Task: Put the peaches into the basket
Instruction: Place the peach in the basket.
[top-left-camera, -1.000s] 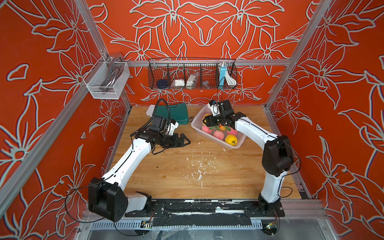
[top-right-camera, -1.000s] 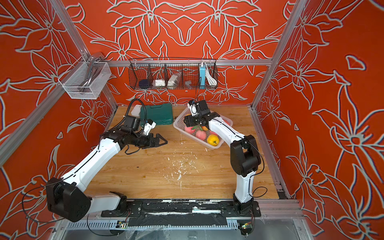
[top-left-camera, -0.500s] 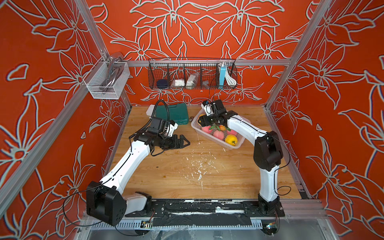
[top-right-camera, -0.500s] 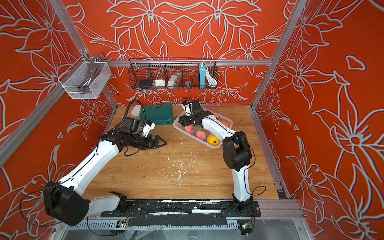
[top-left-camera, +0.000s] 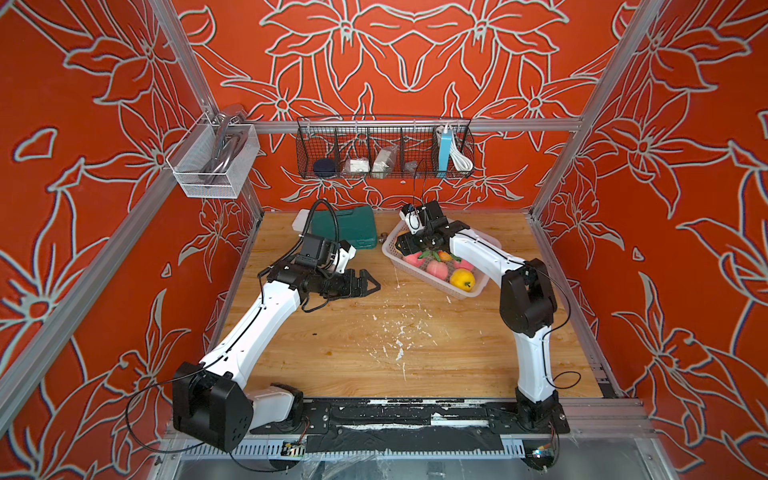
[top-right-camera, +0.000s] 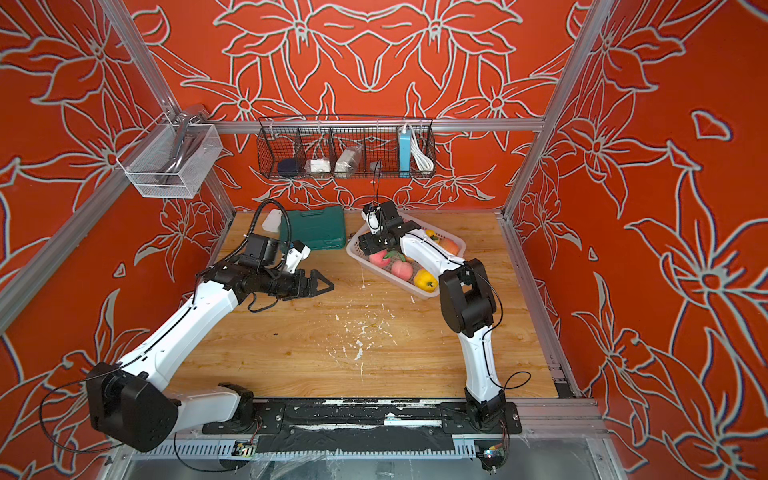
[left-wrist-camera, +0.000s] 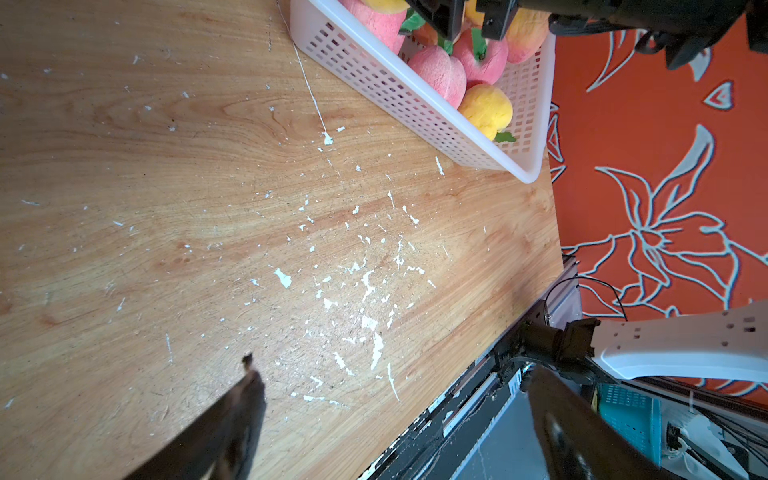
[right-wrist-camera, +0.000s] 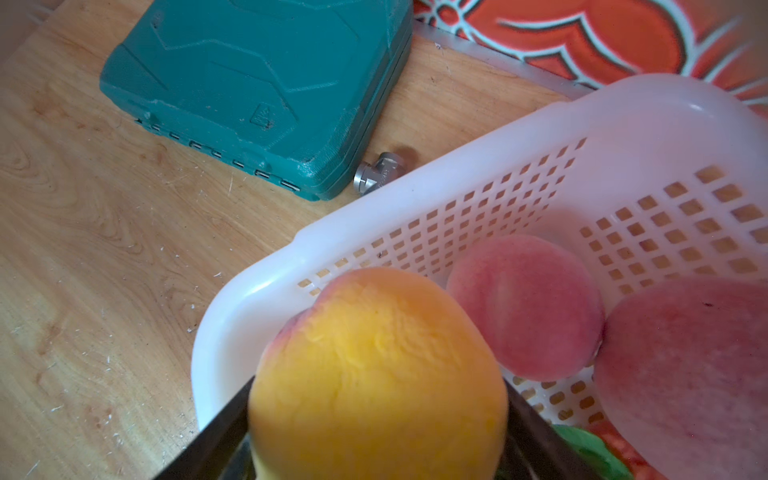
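Note:
The pale pink basket (top-left-camera: 462, 296) (top-right-camera: 424, 296) stands at the back right of the table, with several peaches in it, among them a pink one (top-left-camera: 436, 269) (top-right-camera: 401, 269) and a yellow one (top-left-camera: 462, 278) (top-right-camera: 424, 279). My right gripper (top-left-camera: 406, 245) (top-right-camera: 369, 245) (right-wrist-camera: 378, 415) hangs over the basket's end nearest the green case, shut on a yellow-orange peach (right-wrist-camera: 374, 374). Two pink peaches (right-wrist-camera: 528, 307) lie in the basket (right-wrist-camera: 415, 216) just beyond the held one. My left gripper (top-left-camera: 371, 284) (top-right-camera: 325, 286) (left-wrist-camera: 392, 370) is open and empty over bare table, left of the basket (left-wrist-camera: 415, 104).
A green tool case (top-left-camera: 349, 226) (right-wrist-camera: 266, 83) lies at the back, left of the basket, with a small metal fitting (right-wrist-camera: 376, 172) between them. A black wire rack (top-left-camera: 384, 149) and a white mesh bin (top-left-camera: 212, 160) hang on the walls. White flecks mark the table's middle.
My right arm has swung left with the peach, from over the basket's middle to its left end. The left arm has barely moved.

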